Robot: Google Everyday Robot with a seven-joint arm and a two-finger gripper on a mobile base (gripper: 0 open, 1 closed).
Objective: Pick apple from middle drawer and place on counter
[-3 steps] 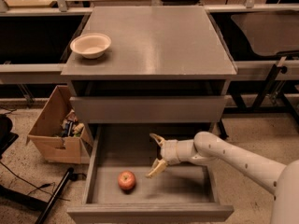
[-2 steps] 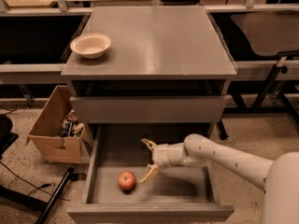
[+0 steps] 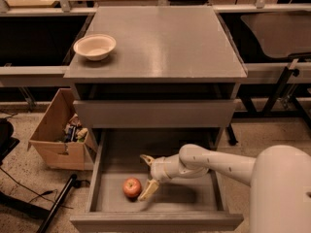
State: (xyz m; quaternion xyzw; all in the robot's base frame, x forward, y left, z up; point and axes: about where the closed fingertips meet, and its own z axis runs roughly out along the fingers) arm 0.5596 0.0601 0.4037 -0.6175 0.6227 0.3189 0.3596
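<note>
Apple (image 3: 132, 187) lies on the floor of the open middle drawer (image 3: 95, 178), below the front edge of the counter (image 3: 160, 38) and nearer its left corner. The drawer's back is lost in shadow, and the arm's bulk is cut off at lower right. The apple is round, red-orange and small. The gripper (image 3: 146, 174) hangs just right of it, fingers spread apart; whether the lower one touches it is unclear.

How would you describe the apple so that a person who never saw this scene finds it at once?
Look at the grey cabinet in the middle, then at the pulled-out drawer at its bottom. On the drawer floor, just beside the open gripper, lies the apple: the only small, round, red-orange thing there.
</note>
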